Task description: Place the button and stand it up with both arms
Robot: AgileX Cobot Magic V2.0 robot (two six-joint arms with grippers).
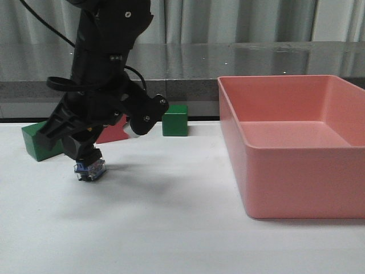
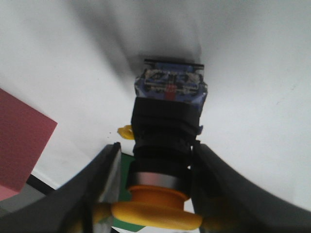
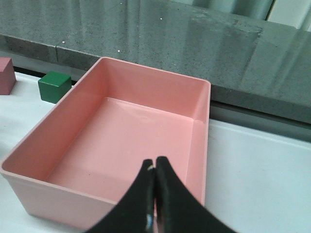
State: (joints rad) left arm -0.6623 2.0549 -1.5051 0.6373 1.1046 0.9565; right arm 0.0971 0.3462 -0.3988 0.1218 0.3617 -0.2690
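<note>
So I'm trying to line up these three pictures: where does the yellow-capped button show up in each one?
Front view: the button sits low on the left, blue base down at the table, under the left gripper.
Left wrist view: it fills the centre, between the opening fingers, yellow cap nearest the camera.
Right wrist view: not in it.
Shared landmark: the small green cube, beside the pink bin in front and right wrist views.

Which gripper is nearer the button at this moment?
Left. The left gripper has the button between its opening fingers, blue base down near the table. The right gripper hangs shut over the pink bin, away from the button.
</note>
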